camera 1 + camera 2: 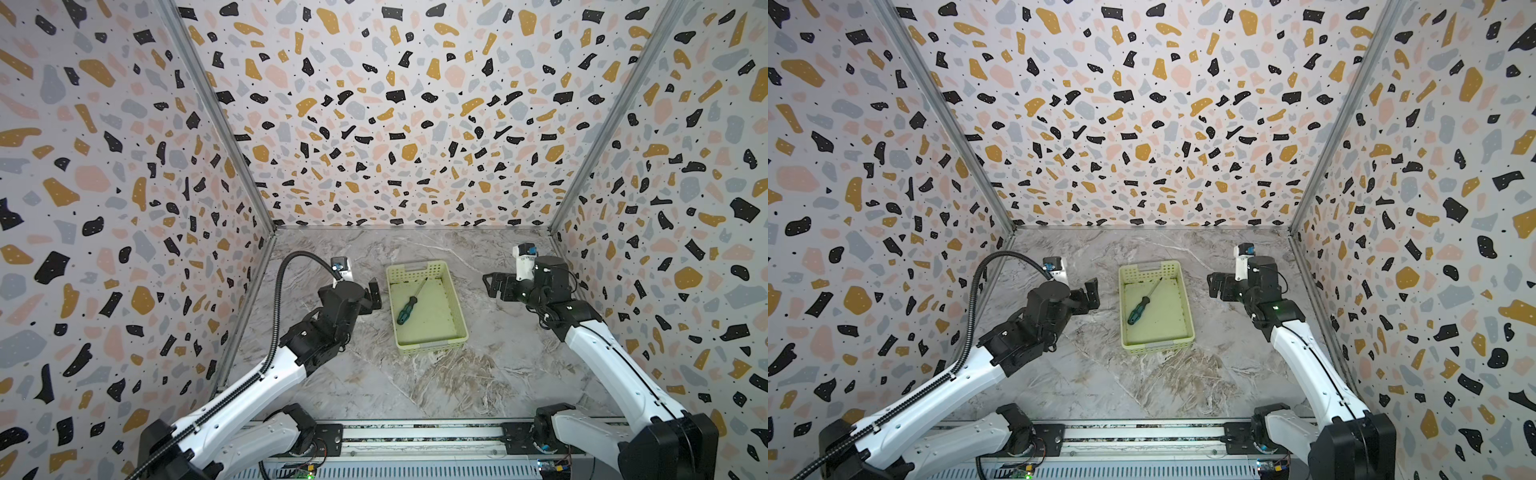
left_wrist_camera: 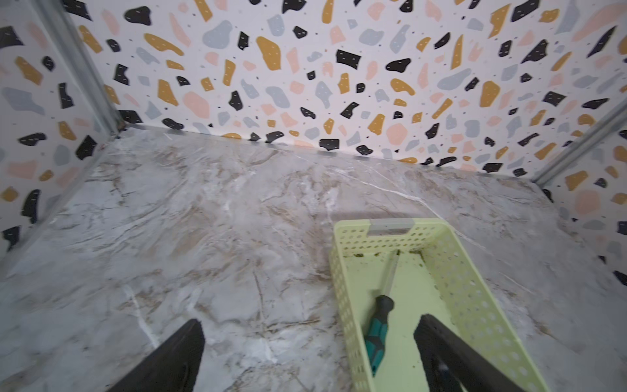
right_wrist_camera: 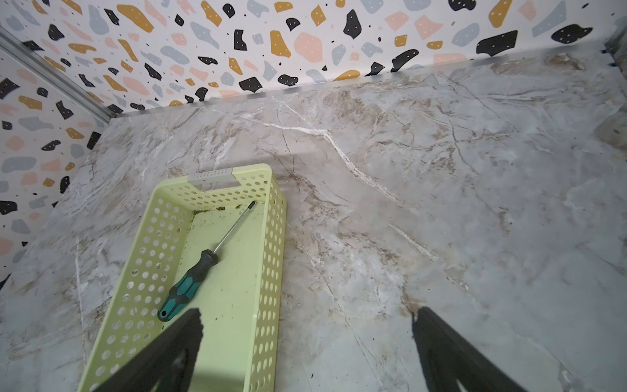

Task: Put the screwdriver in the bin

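Matt perforated plastic bin (image 3: 271, 237), screwdriver (image 3: 190, 285) with shiny metal shaft, smooth marble-look table (image 3: 441, 203)

SETTING: robot test booth, a lab rig | WALLS: three terrazzo-print panels (image 1: 395, 124) in grey metal corner frames at 9, 12 and 3 o'clock | FLOOR: grey marble-look tabletop (image 1: 415, 374) | BASE: aluminium mounting rail (image 1: 415, 436) at 6 o'clock carrying two arms

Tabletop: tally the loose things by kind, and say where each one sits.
Screwdriver: 1, lying on the floor of the bin
Bin: 1, pale yellow-green, on the marble tabletop
Total: 2
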